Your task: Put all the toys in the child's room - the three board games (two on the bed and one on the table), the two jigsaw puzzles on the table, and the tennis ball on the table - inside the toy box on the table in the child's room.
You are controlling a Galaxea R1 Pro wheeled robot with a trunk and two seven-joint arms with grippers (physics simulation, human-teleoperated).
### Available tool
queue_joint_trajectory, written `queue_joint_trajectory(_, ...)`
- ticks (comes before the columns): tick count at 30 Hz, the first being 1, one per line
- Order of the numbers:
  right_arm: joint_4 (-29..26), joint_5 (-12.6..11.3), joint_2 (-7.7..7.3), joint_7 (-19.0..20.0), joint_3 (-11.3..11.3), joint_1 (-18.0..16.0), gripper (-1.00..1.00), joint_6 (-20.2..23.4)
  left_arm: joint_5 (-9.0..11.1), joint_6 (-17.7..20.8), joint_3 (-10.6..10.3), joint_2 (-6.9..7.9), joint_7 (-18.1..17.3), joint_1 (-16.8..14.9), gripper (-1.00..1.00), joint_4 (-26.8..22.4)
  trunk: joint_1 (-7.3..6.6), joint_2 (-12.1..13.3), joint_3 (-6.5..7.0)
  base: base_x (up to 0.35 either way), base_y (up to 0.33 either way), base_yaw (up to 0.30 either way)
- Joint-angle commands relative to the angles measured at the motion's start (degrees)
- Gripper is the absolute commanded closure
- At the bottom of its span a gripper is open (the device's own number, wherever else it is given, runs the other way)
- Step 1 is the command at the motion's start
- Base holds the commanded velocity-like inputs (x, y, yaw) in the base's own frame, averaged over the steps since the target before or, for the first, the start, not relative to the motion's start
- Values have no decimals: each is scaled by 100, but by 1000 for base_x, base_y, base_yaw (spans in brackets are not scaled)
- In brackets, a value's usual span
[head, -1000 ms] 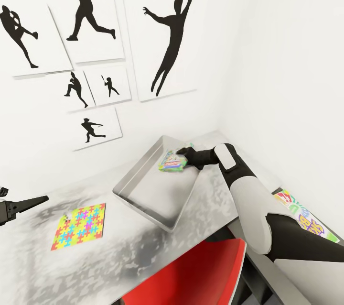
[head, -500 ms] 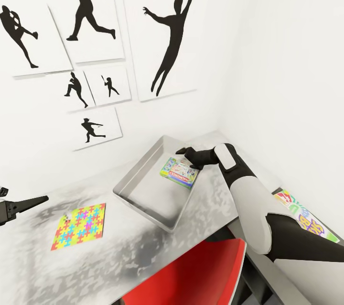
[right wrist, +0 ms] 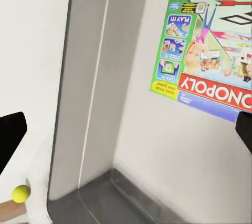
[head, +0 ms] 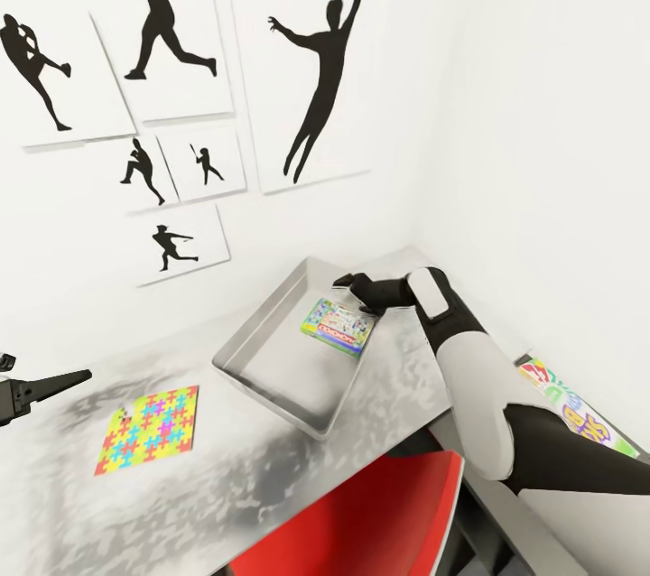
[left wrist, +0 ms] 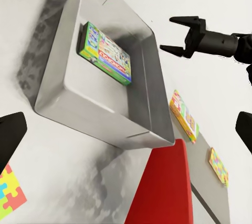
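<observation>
The toy box, a light grey tub, stands on the table near the wall corner. One board game, a Monopoly box, lies flat inside it, also seen in the wrist views. My right gripper hovers open and empty over the tub's far side. A jigsaw puzzle lies on the table left of the tub. My left gripper hangs open above the table's left end. The SKIP-BO board game lies on the dark top at the right. A tennis ball shows beyond the tub's wall.
A red chair stands tucked under the table's front edge below the tub. A second jigsaw puzzle lies farther along the dark top past the SKIP-BO box. White walls with black sports prints close off the back and right.
The right gripper let go of the Monopoly box, which dropped flat into the toy box. The gripper now stands open, slightly higher. The left arm has stayed put.
</observation>
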Motion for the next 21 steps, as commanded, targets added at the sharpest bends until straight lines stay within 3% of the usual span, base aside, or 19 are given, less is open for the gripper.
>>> queue_joint_trajectory(1,-62,-43,5,-31,-29,-5,-100,31,-7,61,1,2,-27,-3,-100,-1,4,-11,-3,0,0,-91)
queue_joint_trajectory(7,-424,-42,-38,375,-4,19,-100,59,-7,61,1,2,-27,-3,-100,-1,4,-11,47,0,0,-104)
queue_joint_trajectory(21,-554,-38,-87,1104,0,104,-100,70,-7,61,1,2,-27,-2,-100,-1,4,-11,170,-7,0,-122)
